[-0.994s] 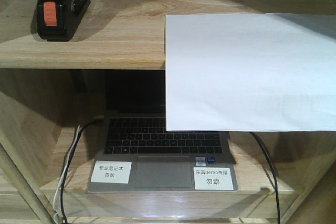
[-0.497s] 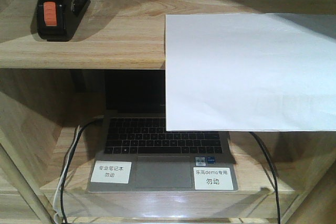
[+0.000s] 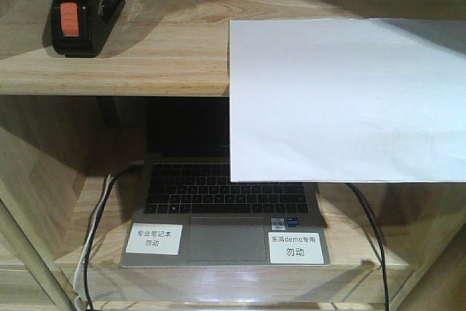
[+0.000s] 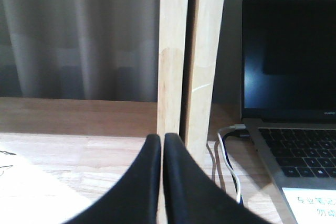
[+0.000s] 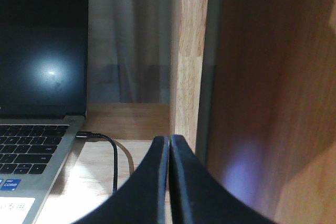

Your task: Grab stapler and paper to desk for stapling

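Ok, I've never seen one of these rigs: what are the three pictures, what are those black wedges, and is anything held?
It is a two-armed robot. The front camera shows a wooden upper shelf, with the stapler at the left and the paper at the right, overhanging the front edge. Below sits an open laptop. The other two pictures come from wrist cameras: the black wedges are the left gripper and the right gripper, both shut, holding nothing, at the laptop's level.

stapler (image 3: 76, 12) on upper shelf (image 3: 145, 63) left, paper (image 3: 342, 100) right overhanging edge, laptop (image 3: 226, 209) below
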Controlling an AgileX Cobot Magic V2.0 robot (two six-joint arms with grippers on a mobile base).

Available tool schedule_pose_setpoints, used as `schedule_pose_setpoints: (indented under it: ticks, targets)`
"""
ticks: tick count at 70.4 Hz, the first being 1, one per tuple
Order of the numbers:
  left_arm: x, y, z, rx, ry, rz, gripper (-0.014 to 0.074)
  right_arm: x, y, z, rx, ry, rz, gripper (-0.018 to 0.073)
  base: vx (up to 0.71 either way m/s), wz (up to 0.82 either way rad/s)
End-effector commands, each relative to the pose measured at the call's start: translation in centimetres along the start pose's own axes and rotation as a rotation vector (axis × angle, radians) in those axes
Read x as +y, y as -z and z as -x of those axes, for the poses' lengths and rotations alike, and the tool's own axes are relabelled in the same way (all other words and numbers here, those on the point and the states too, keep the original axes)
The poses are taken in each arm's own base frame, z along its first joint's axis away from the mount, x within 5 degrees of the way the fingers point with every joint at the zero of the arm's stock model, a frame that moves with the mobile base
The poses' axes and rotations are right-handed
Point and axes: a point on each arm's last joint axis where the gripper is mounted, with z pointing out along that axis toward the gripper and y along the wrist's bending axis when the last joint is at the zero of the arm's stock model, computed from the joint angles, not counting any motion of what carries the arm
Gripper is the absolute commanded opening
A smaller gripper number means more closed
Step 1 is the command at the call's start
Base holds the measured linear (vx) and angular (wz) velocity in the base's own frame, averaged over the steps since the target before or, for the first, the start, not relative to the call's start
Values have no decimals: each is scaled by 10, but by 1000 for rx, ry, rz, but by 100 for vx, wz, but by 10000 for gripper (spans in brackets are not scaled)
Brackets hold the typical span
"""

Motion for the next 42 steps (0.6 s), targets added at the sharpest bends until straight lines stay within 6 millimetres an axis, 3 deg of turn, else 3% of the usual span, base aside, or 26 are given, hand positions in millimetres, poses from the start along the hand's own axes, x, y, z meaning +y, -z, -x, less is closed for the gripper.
schedule_pose_setpoints:
  ticks: [1,23,34,42]
  targets:
    - [0,1,7,-104,11,3,-6,0,1,7,-91,17,-2,-10,0,0]
    - [1,5,25,-310,14,7,-6,0,3,20,-231,23,-1,-8,0,0]
    - [1,13,47,-501,69,-4,-6,0,10,42,-441,21,0,-7,0,0]
    - [0,25,74,-612,89,-17,-6,-1,20,67,-544,19,-4,-6,0,0]
